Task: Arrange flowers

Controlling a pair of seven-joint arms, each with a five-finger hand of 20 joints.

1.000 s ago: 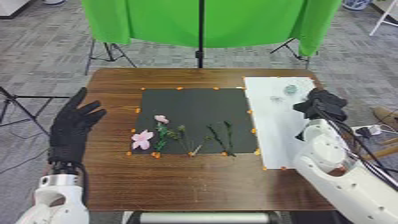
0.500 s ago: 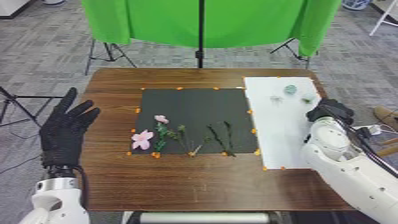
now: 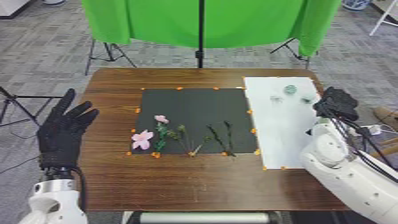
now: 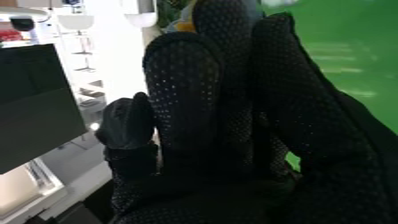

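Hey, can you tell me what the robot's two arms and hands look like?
Both arms are white, with smooth rounded shells and black cables running along them. The left hand wears a black fabric glove, and so does the right hand, whose glove shows a mesh texture dotted with tiny holes.

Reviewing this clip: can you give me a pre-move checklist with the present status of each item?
1. Left hand away from the flowers: ok, open at the table's left side.
2. Large pink flower and small pink flower on the dark mat: ok.
3. Two dark stems side by side, apart from the pink flowers: ok.
4. All small pieces on the dark mat: not ok, three greenish pieces lie on the white sheet.
5. Right hand over the dark mat: not ok, it is by the white sheet's right edge.
6. Right hand empty: cannot tell.
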